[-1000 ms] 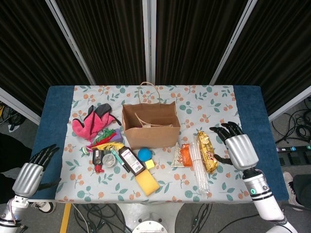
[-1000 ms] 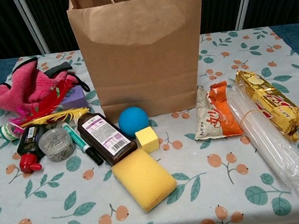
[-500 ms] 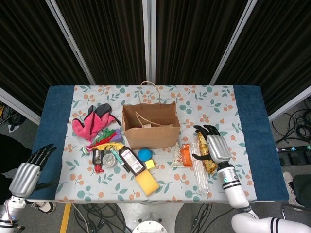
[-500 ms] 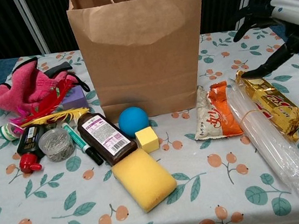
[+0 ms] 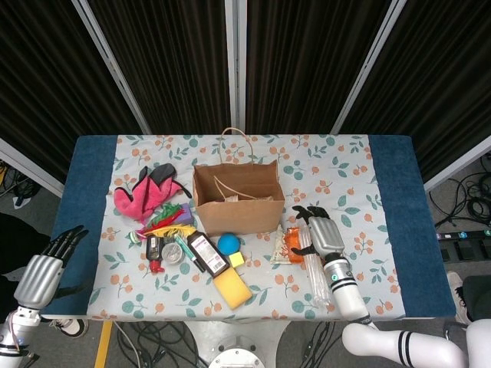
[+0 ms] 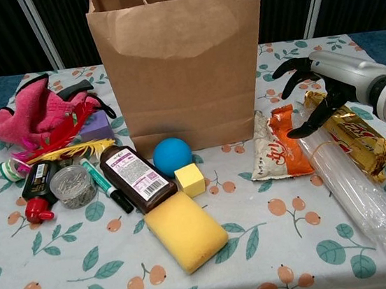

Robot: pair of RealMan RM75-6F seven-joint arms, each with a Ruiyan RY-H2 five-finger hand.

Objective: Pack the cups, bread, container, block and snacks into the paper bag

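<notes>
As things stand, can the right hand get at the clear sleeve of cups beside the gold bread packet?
Probably yes. The right hand hangs open just above the far end of the cup sleeve, nothing lying between them. The bread packet and orange snack bag flank the sleeve closely, so fingers may brush them.

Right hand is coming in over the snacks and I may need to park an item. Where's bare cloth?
Bare cloth: the front edge left of the yellow sponge, and behind the right hand. It is crowded left of the paper bag.
</notes>
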